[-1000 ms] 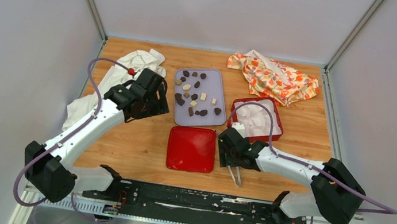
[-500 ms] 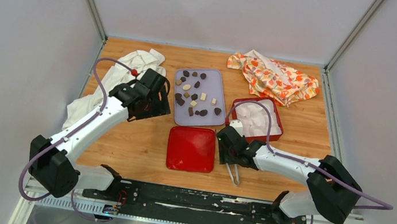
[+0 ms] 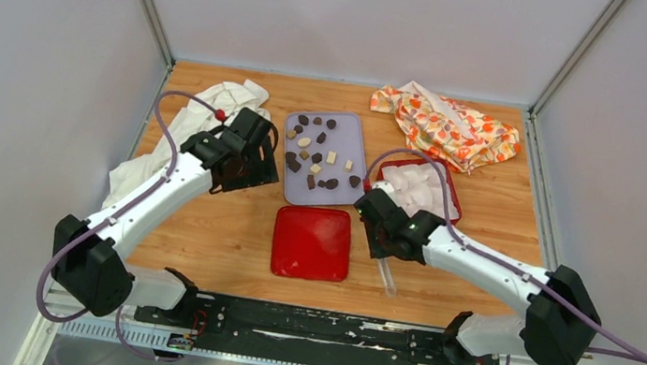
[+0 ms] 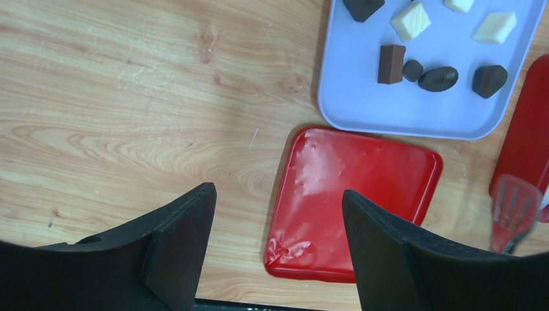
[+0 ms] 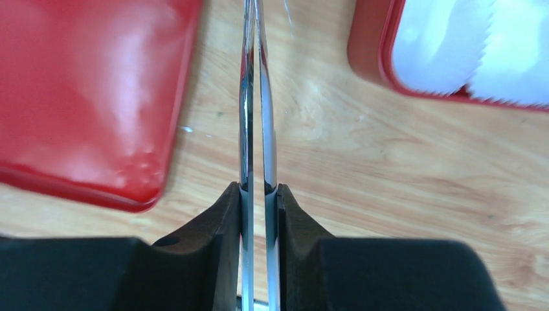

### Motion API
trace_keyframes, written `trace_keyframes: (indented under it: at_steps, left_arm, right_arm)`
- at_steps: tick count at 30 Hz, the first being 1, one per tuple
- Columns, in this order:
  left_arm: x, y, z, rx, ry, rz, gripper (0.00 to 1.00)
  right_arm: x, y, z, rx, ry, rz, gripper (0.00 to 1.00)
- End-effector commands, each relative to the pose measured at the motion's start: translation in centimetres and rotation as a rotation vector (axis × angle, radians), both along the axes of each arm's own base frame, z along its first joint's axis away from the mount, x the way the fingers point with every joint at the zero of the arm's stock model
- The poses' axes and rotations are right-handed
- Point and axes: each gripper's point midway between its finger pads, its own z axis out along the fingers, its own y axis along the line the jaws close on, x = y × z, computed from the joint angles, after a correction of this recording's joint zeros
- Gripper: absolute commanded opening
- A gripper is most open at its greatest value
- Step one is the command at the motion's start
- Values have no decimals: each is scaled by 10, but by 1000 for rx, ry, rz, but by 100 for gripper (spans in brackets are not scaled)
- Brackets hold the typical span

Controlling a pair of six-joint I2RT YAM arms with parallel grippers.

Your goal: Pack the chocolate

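Several pieces of chocolate (image 3: pixel 318 158), dark, tan and cream, lie on a lavender tray (image 3: pixel 336 201); some show in the left wrist view (image 4: pixel 391 63). My right gripper (image 5: pixel 258 191) is shut on metal tongs (image 5: pixel 257 97), squeezing the two arms nearly together. The tongs (image 3: pixel 386 271) point toward the back, between the red lid (image 3: pixel 312 242) and the red box (image 3: pixel 450 220). My left gripper (image 4: pixel 278 197) hangs open and empty over the wood beside the lid's left edge (image 4: pixel 362 194), left of the tray (image 4: pixel 362 110).
The red box holds white paper cups (image 5: pixel 466 52). A white cloth (image 3: pixel 205 120) lies at the left behind my left arm. An orange patterned cloth (image 3: pixel 446 123) sits at the back right. The black base rail (image 3: pixel 310 327) runs along the near edge.
My right gripper has closed on the tongs, pressing their arms together, and moved a little toward the tray with them. My left gripper has barely moved.
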Motion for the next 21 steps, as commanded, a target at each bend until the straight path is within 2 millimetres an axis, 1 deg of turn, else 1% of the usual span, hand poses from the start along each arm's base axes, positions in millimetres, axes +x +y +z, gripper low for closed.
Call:
trace_keyframes:
  at_steps: [1,2,3,5,6,7,11,13,16,18,20,21]
  left_arm:
    - [15,4,12,6,-34,-3,76]
    - [18,5,14,9,-38,-7,76]
    - [20,7,15,9,-36,-8,76]
    - [24,8,15,0,-32,-15,76]
    - [27,9,14,-4,-26,-21,76]
    - [29,11,14,-4,-23,-23,76]
    - [36,21,15,8,-20,-33,76]
    - [38,23,16,13,-20,-41,76]
    - [39,20,13,8,-13,-68,76]
    - [40,17,8,0,2,-81,76]
    - [41,11,6,-18,17,-98,76]
    - [47,7,4,-29,13,-101,76]
  right_arm:
    - [10,3,58,4,-40,91,18]
    - [14,5,66,9,-32,104,20]
    - [17,3,71,2,1,98,24]
    - [22,3,77,-22,67,78,27]
    - [28,7,84,-15,85,65,27]
    - [32,8,84,-29,116,55,28]
    - [43,20,93,-43,156,32,31]
    - [49,25,94,-53,171,21,32]
    - [57,31,89,-80,194,-2,34]
    - [57,32,86,-106,227,-8,38]
    - [57,32,81,-123,248,-6,39]
    - [59,31,70,-138,251,-2,39]
